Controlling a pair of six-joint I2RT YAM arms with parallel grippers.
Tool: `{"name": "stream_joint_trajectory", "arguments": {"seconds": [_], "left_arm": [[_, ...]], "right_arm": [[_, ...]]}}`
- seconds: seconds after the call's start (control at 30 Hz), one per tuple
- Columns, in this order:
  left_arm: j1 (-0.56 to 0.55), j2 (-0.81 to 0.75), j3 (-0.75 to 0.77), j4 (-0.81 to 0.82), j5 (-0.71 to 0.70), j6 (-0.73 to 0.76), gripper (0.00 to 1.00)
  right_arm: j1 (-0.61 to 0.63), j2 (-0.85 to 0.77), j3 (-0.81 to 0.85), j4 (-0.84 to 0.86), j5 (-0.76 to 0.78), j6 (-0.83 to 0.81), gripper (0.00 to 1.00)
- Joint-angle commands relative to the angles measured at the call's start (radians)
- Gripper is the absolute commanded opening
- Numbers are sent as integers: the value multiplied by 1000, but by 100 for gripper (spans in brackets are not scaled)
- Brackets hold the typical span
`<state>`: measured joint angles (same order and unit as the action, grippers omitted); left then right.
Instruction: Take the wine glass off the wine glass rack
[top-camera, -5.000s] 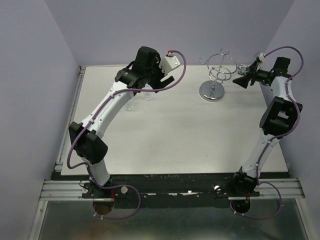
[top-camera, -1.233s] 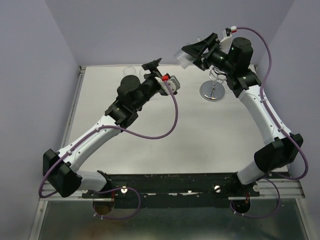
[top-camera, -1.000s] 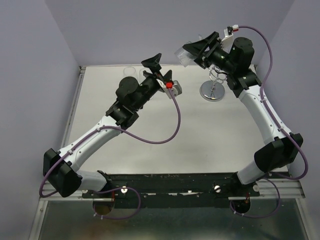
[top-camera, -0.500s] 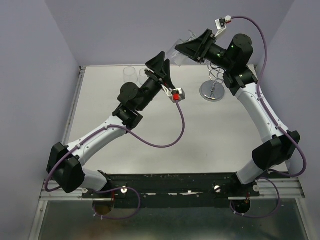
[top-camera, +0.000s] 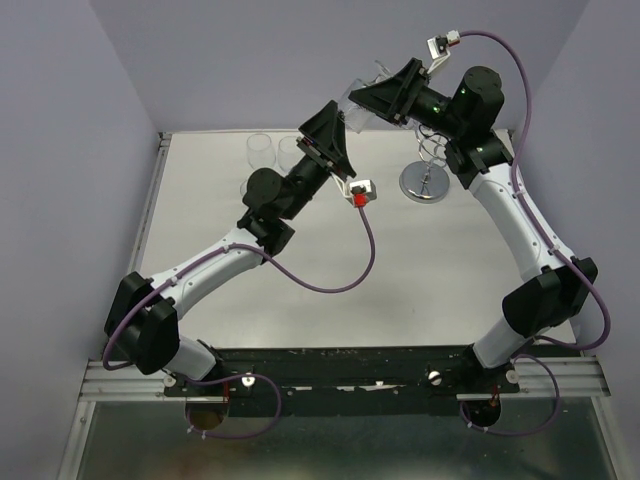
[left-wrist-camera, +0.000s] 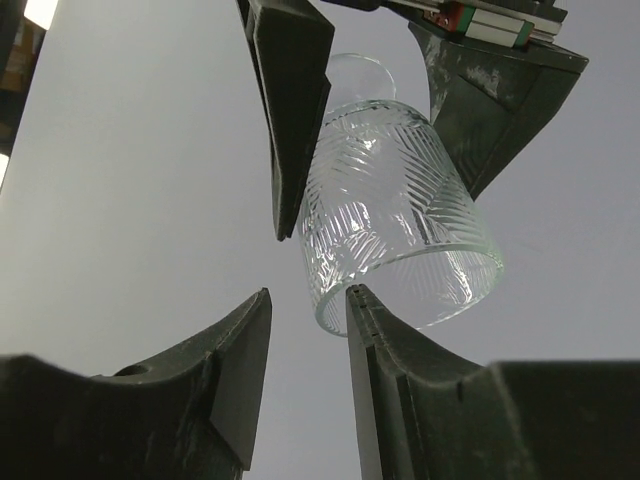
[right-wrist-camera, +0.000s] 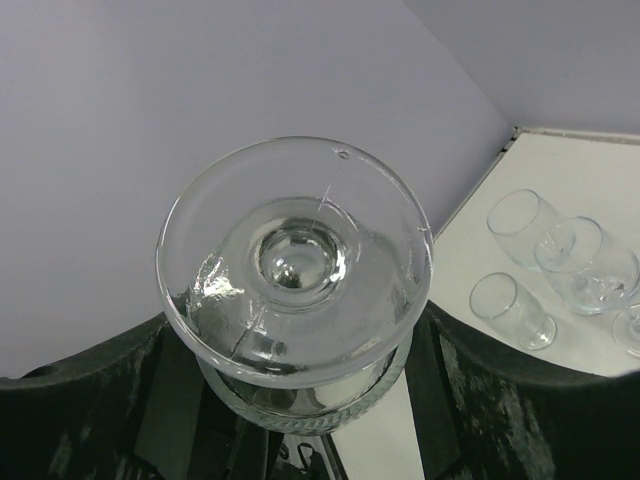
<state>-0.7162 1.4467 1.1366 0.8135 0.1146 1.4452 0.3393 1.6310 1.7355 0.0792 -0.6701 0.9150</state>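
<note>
Wine glass (left-wrist-camera: 395, 215) pinched at bowl between right gripper (top-camera: 374, 97) fingers, held aloft, apart from wine glass rack (top-camera: 425, 183). Left gripper (left-wrist-camera: 308, 300) parted, empty, rim just beyond fingertips. Judged light, slick, brittle: ribbed bowl to be taken gently.

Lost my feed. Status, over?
Right gripper shut on glass, held in air off the rack. Left gripper open, close by its rim. Nothing blocking.

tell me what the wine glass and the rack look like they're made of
Wine glass: clear glass by the look, see-through with bright glints. The bowl carries a pressed or cut herringbone rib pattern, and the foot is smooth. Clear plastic cannot be ruled out. Rack: probably chrome-plated metal, since its round base shines like a mirror and the thin wires gleam.
</note>
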Motion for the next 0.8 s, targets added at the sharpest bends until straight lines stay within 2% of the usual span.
{"name": "stream_joint_trajectory", "arguments": {"seconds": [0.0, 0.07, 0.23, 0.37, 0.4, 0.43, 0.5, 0.57, 0.6, 0.77], "left_arm": [[-12, 12, 2, 55, 53, 27, 49], [-15, 14, 2, 53, 59, 32, 45], [-17, 20, 2, 47, 71, 49, 29], [-17, 23, 5, 50, 83, 55, 6], [-17, 23, 8, 50, 83, 53, 3], [-17, 24, 9, 52, 85, 53, 0], [-17, 29, 14, 52, 89, 58, 0], [-17, 34, 18, 59, 92, 58, 0], [-19, 35, 18, 62, 91, 61, 0], [-17, 49, 34, 84, 74, 67, 0]], "right_arm": [[6, 6, 48, 53, -14, 4, 1], [6, 9, 50, 50, -13, 7, 1], [6, 9, 47, 45, -6, 10, 1], [6, 6, 41, 30, 21, 16, 1], [6, 3, 35, 24, 32, 19, 7], [6, 1, 30, 19, 43, 21, 22], [6, -3, 21, 8, 59, 21, 54], [6, -8, 19, -1, 69, 21, 77], [6, -10, 19, -5, 73, 18, 100], [6, -20, 7, -30, 109, 15, 100]]}}
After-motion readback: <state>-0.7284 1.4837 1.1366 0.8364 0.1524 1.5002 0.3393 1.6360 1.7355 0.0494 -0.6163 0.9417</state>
